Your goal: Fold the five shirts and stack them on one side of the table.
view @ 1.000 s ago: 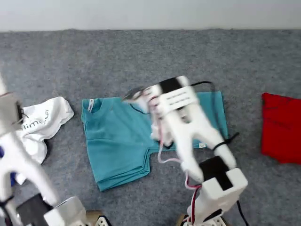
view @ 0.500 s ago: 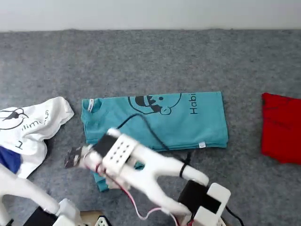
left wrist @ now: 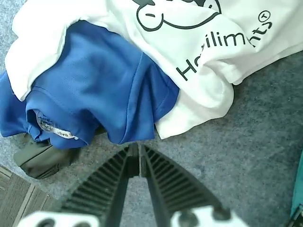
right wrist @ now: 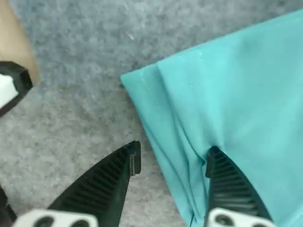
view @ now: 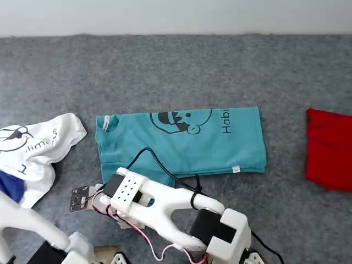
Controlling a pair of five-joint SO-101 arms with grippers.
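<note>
A teal shirt lies partly folded in the middle of the grey table. My right arm reaches across its lower left part. My right gripper stands open over the corner of the teal shirt, one finger above the cloth and the other above bare table. At the left edge a crumpled white shirt covers a blue shirt. My left gripper hangs shut just off the blue shirt, beside the white shirt. A folded red shirt sits at the far right.
A dark olive cloth peeks out under the blue shirt near the table's edge. The left arm rises at the lower left corner. Bare grey table stretches behind the shirts.
My right arm swung from over the teal shirt's middle to its lower left corner and dropped lower. The left arm drew back off the white shirt toward the lower left.
</note>
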